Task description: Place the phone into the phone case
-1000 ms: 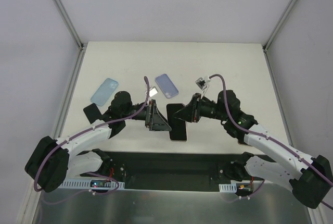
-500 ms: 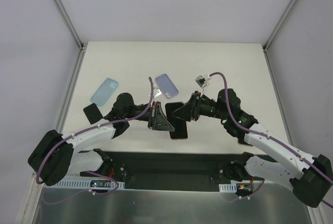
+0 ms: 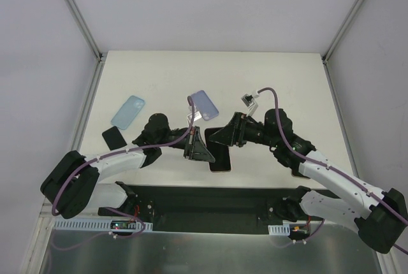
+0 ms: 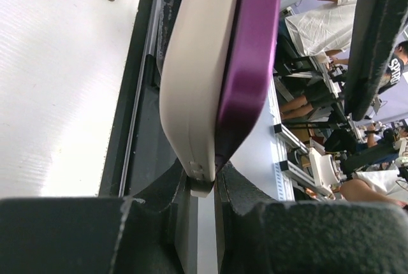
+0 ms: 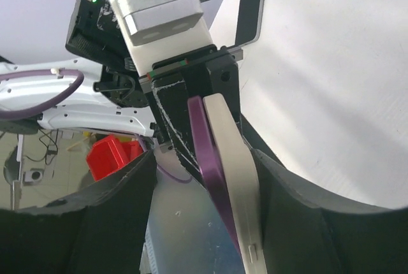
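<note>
A purple phone [image 4: 252, 64] lies pressed against a beige phone case [image 4: 197, 76], and the pair is held flat above the table. My left gripper [image 4: 204, 188] is shut on the pair's front end. In the right wrist view the phone [image 5: 207, 146] and case [image 5: 233, 159] run between the fingers of my right gripper [image 5: 204, 159], which is open; its left finger stands well clear. From above, the pair [image 3: 220, 153] hangs between the left gripper [image 3: 203, 150] and the right gripper [image 3: 217, 137] near the table's front middle.
A light blue case [image 3: 129, 111] lies at the left and a lilac-blue case [image 3: 204, 104] at mid-table. A black phone [image 3: 115, 137] rests near the left front edge. The table's dark front rail [image 3: 210, 197] runs below the arms.
My left gripper has moved right and shut on the phone and case. My right gripper has opened and let go its grip on them.
</note>
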